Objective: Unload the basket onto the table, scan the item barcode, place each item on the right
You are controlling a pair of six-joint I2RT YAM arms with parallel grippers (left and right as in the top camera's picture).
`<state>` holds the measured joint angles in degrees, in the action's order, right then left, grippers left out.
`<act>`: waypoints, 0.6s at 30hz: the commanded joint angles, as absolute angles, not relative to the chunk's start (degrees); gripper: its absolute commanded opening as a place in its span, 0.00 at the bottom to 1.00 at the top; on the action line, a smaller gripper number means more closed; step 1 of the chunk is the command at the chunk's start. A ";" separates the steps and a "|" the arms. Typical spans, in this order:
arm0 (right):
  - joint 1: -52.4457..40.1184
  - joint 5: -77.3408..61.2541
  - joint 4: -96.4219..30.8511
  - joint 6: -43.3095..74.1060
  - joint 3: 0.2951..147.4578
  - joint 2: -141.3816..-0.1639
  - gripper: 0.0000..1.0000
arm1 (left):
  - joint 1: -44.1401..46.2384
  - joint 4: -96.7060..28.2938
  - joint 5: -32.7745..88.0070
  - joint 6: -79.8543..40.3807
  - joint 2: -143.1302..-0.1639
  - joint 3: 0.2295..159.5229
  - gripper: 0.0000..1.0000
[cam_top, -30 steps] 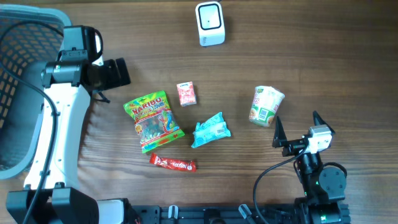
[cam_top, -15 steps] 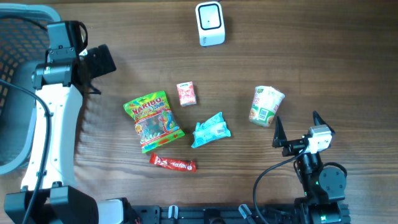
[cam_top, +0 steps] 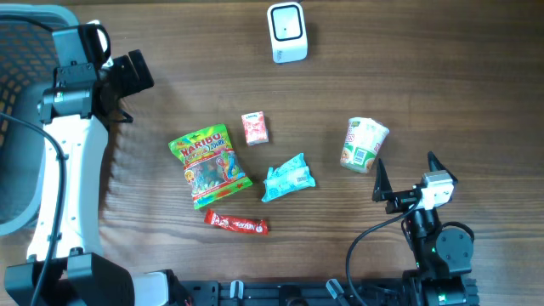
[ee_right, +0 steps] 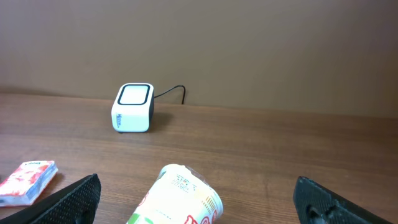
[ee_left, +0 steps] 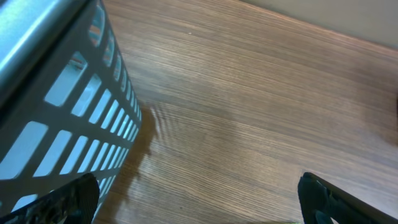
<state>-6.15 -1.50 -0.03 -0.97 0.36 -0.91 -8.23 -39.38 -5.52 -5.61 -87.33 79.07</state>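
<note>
The white barcode scanner point(cam_top: 286, 32) stands at the table's far edge; the right wrist view shows the scanner point(ee_right: 133, 107) with its cable. Several items lie mid-table: a green Haribo bag point(cam_top: 208, 166), a small pink pack point(cam_top: 255, 127), a teal packet point(cam_top: 287, 178), a red bar point(cam_top: 236, 223) and a noodle cup point(cam_top: 364, 144) on its side. My right gripper point(cam_top: 406, 174) is open just short of the cup point(ee_right: 177, 199), holding nothing. My left gripper point(cam_top: 138, 73) is open and empty at the far left, over bare wood beside the basket point(ee_left: 62, 106).
A grey-blue slatted basket point(cam_top: 42, 13) takes up the left edge of the table, close to my left arm. A wall rises right behind the scanner. Bare wood lies between the scanner and the items.
My left arm has swung up and left, away from the items and closer to the basket. The right arm and all items have stayed put.
</note>
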 commanded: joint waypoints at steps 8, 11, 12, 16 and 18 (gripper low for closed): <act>-5.87 -2.07 0.14 -1.08 0.30 -0.58 1.00 | -8.91 -40.60 -1.08 -2.13 -86.78 79.50 1.00; -5.87 -2.07 0.16 -1.08 0.30 -0.58 1.00 | -8.91 -40.75 -1.10 -2.13 -86.78 79.50 1.00; -5.87 -2.07 0.14 -1.08 0.30 -0.58 1.00 | -8.91 -40.75 -1.10 -2.13 -86.78 79.50 1.00; -5.87 -2.07 0.14 -1.08 0.30 -0.58 1.00 | -8.91 -40.75 -1.08 -2.13 -86.78 79.50 1.00; -5.87 -2.07 0.14 -1.08 0.30 -0.58 1.00 | -8.91 -40.75 -1.10 -2.13 -86.78 79.50 1.00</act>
